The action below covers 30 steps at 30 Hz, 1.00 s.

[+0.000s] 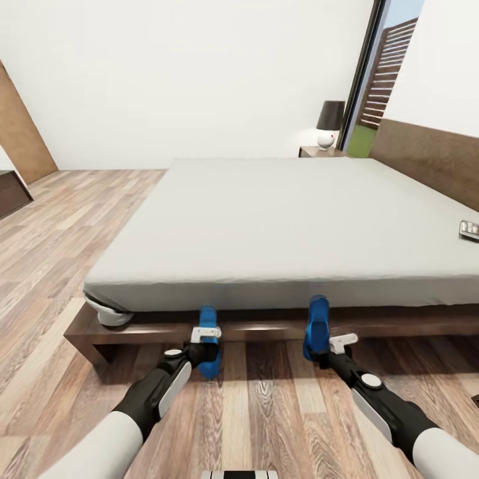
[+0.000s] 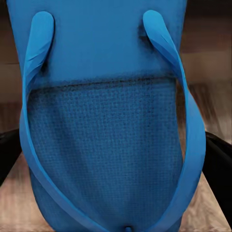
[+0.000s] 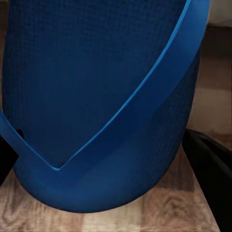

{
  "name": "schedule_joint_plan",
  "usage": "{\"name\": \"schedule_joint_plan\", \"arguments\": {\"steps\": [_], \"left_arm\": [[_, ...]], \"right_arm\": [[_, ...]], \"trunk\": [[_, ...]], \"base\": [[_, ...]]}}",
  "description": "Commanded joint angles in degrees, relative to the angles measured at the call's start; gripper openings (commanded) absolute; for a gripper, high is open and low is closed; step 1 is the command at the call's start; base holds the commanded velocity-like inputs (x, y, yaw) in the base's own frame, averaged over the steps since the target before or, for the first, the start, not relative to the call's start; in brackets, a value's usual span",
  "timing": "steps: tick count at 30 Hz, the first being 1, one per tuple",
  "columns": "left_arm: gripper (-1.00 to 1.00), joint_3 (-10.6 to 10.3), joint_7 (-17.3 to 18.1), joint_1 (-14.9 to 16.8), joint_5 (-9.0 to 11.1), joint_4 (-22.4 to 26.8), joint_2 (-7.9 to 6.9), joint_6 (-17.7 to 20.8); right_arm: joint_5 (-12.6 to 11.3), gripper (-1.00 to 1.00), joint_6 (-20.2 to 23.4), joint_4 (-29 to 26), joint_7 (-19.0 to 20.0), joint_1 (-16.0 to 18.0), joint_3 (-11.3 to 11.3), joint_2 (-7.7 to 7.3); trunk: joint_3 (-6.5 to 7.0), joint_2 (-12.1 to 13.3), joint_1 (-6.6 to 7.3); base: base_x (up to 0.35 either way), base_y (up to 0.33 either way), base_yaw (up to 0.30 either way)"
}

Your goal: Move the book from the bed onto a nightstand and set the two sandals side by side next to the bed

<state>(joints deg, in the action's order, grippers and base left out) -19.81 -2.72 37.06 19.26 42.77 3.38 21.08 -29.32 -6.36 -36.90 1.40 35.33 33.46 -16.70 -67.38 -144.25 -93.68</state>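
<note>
Two bright blue sandals hang upright over the wood floor just in front of the bed's dark frame [image 1: 266, 329]. My left gripper [image 1: 207, 347] is shut on the left sandal [image 1: 208, 320]. The right gripper [image 1: 326, 346] is shut on the right sandal [image 1: 318, 319]. Up close, the left sandal [image 2: 116, 121] shows its straps between dark fingers [image 2: 220, 162]. The right sandal [image 3: 96, 96] hangs beside a dark finger [image 3: 212, 169]. A small pale flat thing, apparently the book [image 1: 470, 230], lies on the grey mattress [image 1: 279, 213] at the far right, cut off by the picture's edge. A nightstand [image 1: 320, 152] stands beyond the bed.
A lamp [image 1: 329, 123] sits on the nightstand by the tall window [image 1: 382, 73]. The headboard [image 1: 432, 156] runs along the right. A pale grey lump [image 1: 110, 314] sticks out at the bed's near left corner. Dark furniture [image 1: 12, 193] stands far left on open plank floor [image 1: 60, 239].
</note>
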Motion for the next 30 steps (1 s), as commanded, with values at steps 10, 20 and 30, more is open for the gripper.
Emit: {"name": "schedule_joint_plan", "arguments": {"steps": [10, 20, 30], "left_arm": [[-1.00, -0.01, -2.91, -1.10, 0.60, -9.29, 0.94, 2.67], [-1.00, 0.19, -3.13, 2.26, 0.75, -12.05, 2.63, 16.06], [-1.00, 2.33, -8.69, 3.63, 1.50, -10.45, 2.56, 19.42]], "right_arm": [[-0.75, -1.00, 1.16, 12.56, 0.30, -2.81, 0.22, 2.00], [-0.62, -1.00, 16.65, 16.03, -1.45, -1.04, 0.04, 6.20], [-0.57, -1.00, 19.99, 15.26, -1.68, -0.17, -0.36, 6.42]], "trunk": [[-0.04, -0.02, 0.02], [-0.04, -0.02, 0.02], [-0.70, -0.06, -0.06]], "base": [[0.000, 0.000, 0.000], [0.000, 0.000, 0.000], [0.000, 0.000, 0.000]]}}
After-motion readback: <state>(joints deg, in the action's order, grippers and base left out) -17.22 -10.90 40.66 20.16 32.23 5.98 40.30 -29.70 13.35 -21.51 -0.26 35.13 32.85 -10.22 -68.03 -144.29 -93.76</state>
